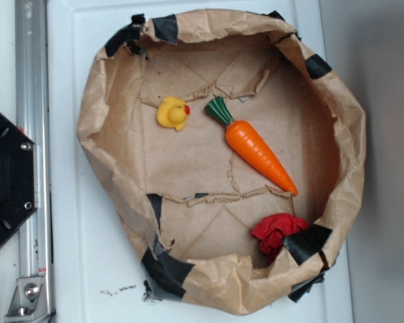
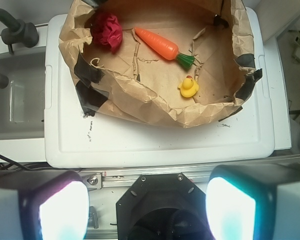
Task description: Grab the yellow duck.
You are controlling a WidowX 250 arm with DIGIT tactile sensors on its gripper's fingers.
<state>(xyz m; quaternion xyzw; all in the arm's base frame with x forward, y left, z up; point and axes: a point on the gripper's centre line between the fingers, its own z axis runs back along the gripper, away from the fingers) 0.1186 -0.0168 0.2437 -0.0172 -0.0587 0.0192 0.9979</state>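
Note:
The yellow duck point(image 1: 173, 113) point(image 2: 188, 87) is small and rounded with a red-orange beak. It lies on the brown paper floor of a crumpled paper basin point(image 1: 108, 155) point(image 2: 155, 107), beside the green top of an orange carrot. My gripper point(image 2: 147, 207) hangs high over the robot's black base, far from the duck. Its two pads point(image 2: 62, 210) stand wide apart with nothing between them. The gripper does not show in the exterior view.
An orange carrot point(image 1: 257, 151) point(image 2: 160, 44) lies diagonally in the basin. A red cloth lump point(image 1: 277, 232) point(image 2: 107, 31) sits against the basin wall. The basin rests on a white lid point(image 2: 155, 142). A metal rail point(image 1: 32, 161) and the black base point(image 1: 7, 178) border it.

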